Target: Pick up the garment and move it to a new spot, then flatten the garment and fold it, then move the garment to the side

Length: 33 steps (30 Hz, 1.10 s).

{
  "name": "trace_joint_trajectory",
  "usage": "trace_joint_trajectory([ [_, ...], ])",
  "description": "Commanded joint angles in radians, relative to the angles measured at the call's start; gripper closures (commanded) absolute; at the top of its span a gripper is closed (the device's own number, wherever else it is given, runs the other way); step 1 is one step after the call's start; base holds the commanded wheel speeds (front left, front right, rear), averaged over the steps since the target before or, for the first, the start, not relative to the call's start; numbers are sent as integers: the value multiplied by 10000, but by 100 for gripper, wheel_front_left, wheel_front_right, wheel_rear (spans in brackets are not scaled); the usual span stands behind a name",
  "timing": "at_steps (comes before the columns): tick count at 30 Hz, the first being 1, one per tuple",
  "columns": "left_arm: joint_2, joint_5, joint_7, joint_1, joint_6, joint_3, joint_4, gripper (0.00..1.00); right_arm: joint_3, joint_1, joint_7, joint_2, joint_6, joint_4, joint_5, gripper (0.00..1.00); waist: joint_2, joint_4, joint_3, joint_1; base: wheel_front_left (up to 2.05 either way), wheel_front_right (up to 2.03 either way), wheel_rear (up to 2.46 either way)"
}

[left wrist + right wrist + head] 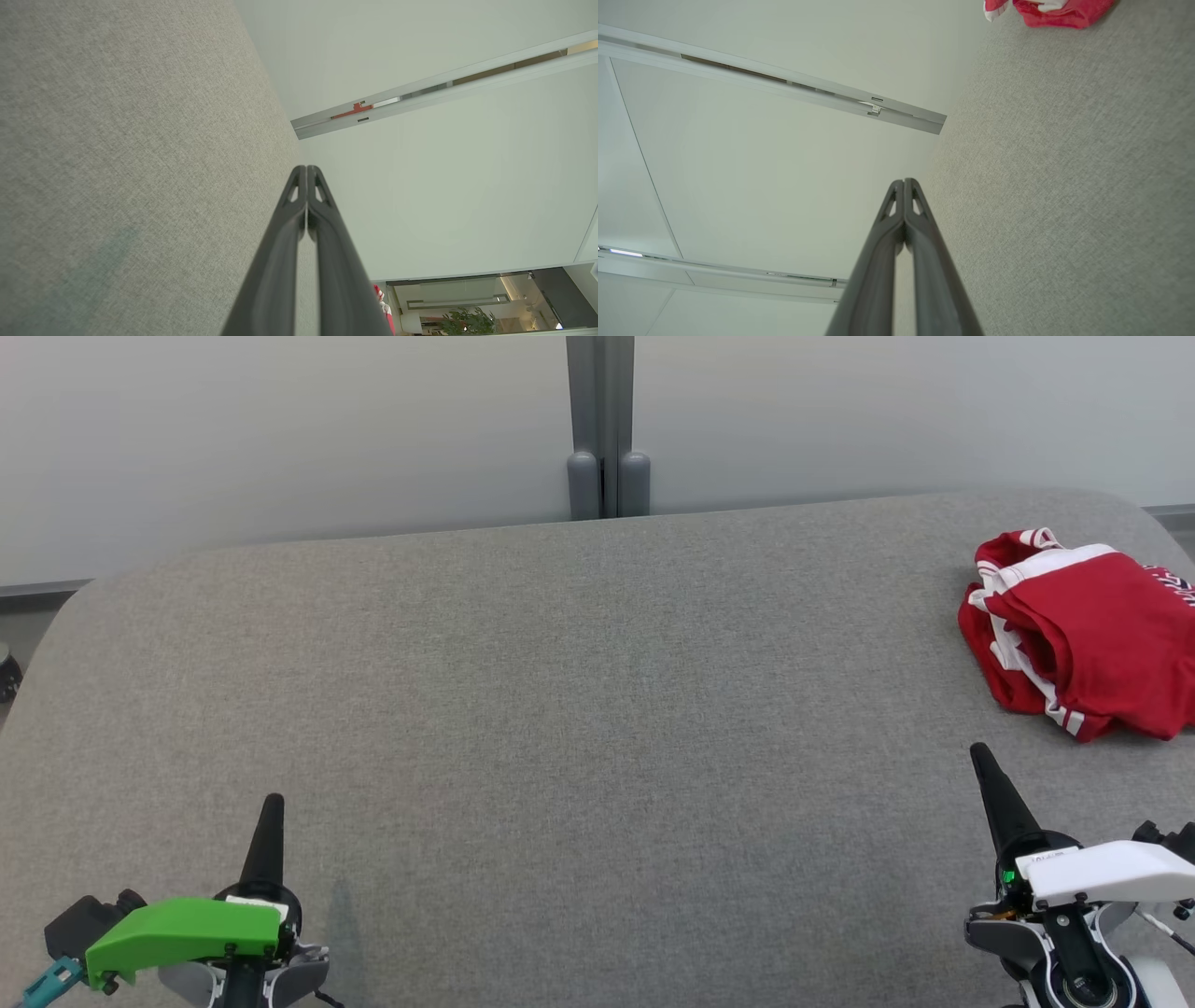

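Note:
A red garment (1088, 630) with white stripes lies folded at the far right of the grey fabric table (560, 709). Its edge shows at the top of the right wrist view as the garment (1059, 9), and a sliver of the garment (383, 303) peeks past the fingers in the left wrist view. My left gripper (272, 800) hovers at the lower left, shut and holding nothing. Low at the right, below the garment and apart from it, my right gripper (978, 749) is also shut and holds nothing. Both wrist views show the fingers pressed together, left gripper (306, 169) and right gripper (904, 181).
A pale wall with a grey vertical post (602, 429) stands behind the table's far edge. The table's corners are rounded. A dark object (7, 674) sits off the table at the far left.

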Motion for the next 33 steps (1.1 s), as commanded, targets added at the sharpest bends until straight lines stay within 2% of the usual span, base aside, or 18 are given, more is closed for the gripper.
trace_joint_trajectory([
  [1,9,-259,67,-234,-124,90,-63,100,-30,-234,48,-6,5,15,225,100,-1,-3,-1,0,0,0,0],
  [33,-213,-2439,721,-433,-624,770,-28,100,-182,-726,310,183,4,787,2457,100,-1,-76,-22,0,0,0,0],
])
